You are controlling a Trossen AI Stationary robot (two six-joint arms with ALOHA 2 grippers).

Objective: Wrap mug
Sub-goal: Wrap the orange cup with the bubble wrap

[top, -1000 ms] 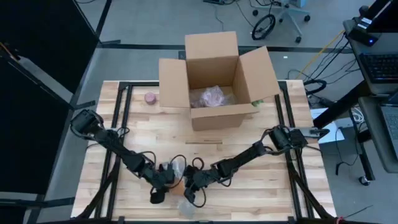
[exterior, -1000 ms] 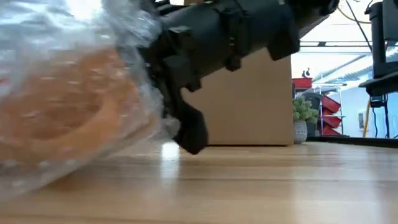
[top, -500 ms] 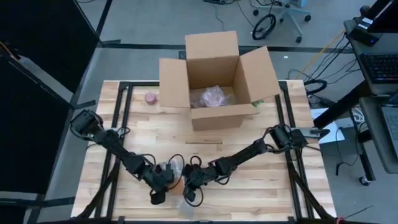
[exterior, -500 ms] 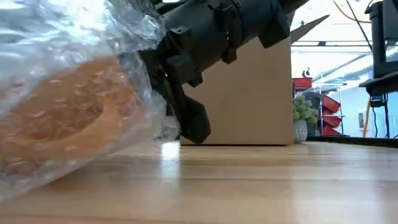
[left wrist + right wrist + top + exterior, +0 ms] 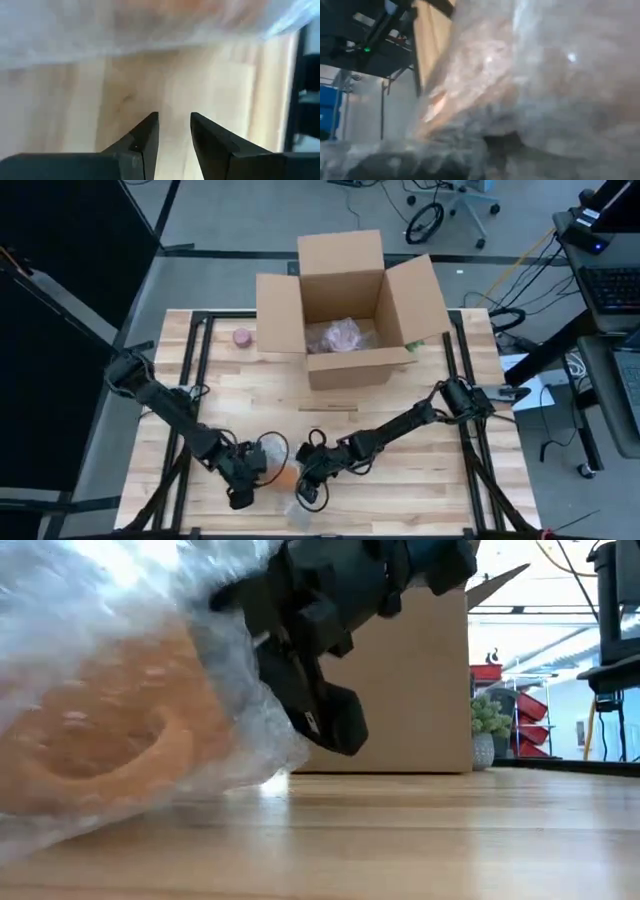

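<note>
The orange mug lies on its side near the table's front edge, inside clear bubble wrap. Its handle shows through the wrap in the low view. My right gripper is just right of the mug, up against the wrap and shut on it. Wrap fills the right wrist view. My left gripper is just left of the mug and stands open by a narrow gap over bare wood, with nothing between its fingers. My right gripper has the bubble wrap on the mug's right side. The wrap drapes over the fingers and hides the place of contact, so which edge or how many layers cannot be told. The fingers slant down from the table's right. The wrapped mug rests on the table.
An open cardboard box with a wrapped item inside stands at the far middle of the table. A small pink object lies to its left. A loose piece of wrap lies at the front edge. Bare wood stretches to the right.
My left gripper has drawn back from the mug toward the table's left and near edges. My right gripper has shifted slightly toward the near edge with the wrap. The wrapped mug has come a little nearer.
</note>
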